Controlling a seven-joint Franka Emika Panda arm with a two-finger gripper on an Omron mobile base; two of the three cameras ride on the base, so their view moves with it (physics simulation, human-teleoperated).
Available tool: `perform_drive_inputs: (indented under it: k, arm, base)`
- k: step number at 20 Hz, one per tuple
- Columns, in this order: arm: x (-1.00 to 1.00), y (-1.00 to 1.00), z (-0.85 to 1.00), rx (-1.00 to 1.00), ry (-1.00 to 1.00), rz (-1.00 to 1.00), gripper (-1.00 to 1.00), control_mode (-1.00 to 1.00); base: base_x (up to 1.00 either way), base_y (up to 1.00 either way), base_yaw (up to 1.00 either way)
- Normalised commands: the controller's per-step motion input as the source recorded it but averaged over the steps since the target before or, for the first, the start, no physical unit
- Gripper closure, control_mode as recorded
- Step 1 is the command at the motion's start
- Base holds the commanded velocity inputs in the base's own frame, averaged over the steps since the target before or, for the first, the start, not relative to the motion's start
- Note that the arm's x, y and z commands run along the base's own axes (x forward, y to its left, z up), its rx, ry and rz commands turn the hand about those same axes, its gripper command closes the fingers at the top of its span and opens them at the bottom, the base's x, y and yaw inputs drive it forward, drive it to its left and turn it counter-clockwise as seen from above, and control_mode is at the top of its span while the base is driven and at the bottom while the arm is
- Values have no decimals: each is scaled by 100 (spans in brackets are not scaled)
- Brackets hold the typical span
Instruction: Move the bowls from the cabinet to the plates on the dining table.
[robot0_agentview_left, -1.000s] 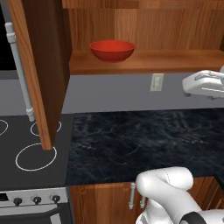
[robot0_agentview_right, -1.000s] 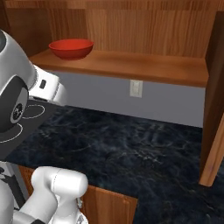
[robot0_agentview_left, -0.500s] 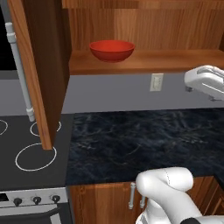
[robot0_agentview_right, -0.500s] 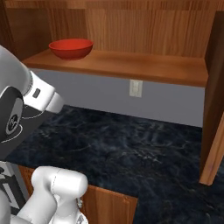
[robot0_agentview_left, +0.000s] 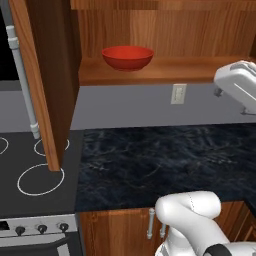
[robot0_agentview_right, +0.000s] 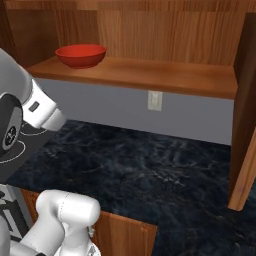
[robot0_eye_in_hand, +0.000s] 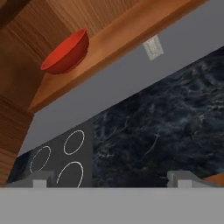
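Red bowl (robot0_agentview_left: 128, 57) sits upright, mouth up, on the wooden shelf (robot0_agentview_left: 165, 71) of the open cabinet (robot0_agentview_right: 150, 35), toward the shelf's left end; being round, it has no long axis. Below lie a wall outlet (robot0_agentview_left: 178, 93), the dark marbled tabletop (robot0_agentview_left: 165, 160) and the stove (robot0_agentview_left: 35, 175). The hand (robot0_eye_in_hand: 113, 179) hangs spread wide, holding nothing, well apart from the bowl.

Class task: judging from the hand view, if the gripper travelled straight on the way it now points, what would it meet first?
Probably the dark marbled counter, or the grey wall just above it; depth is unclear. The open gripper points below the shelf holding the red bowl.
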Motion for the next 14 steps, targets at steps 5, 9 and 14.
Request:
perform_drive_inputs:
  k: [5,9,14]
  arm:
    - [10,16,-1,21,-2,-2,-100,-100]
    - [11,11,0,17,-6,-6,-100,-100]
    - [11,11,2,10,-7,-10,-100,-100]
  base:
    - [0,0,0]
    - [0,0,0]
    - [0,0,0]
